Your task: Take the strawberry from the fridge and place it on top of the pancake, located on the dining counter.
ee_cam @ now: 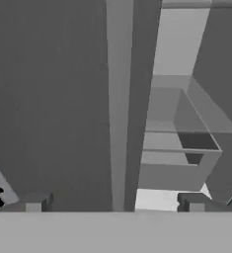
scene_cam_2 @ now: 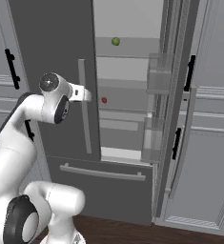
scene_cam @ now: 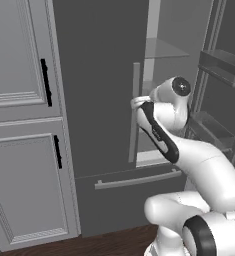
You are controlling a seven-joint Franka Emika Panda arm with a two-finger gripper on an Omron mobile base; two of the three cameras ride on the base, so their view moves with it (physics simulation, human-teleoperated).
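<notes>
Nearest, the gripper point(ee_cam: 115, 202) has its jaws spread wide, holding nothing, astride the grey bar handle point(ee_cam: 118, 99) of the fridge point(scene_cam_2: 51, 43)'s closed left door. Beyond, the right door stands open; the strawberry point(scene_cam_2: 104, 100) sits on a middle glass shelf, with a small green fruit point(scene_cam_2: 115, 41) on the shelf above.
</notes>
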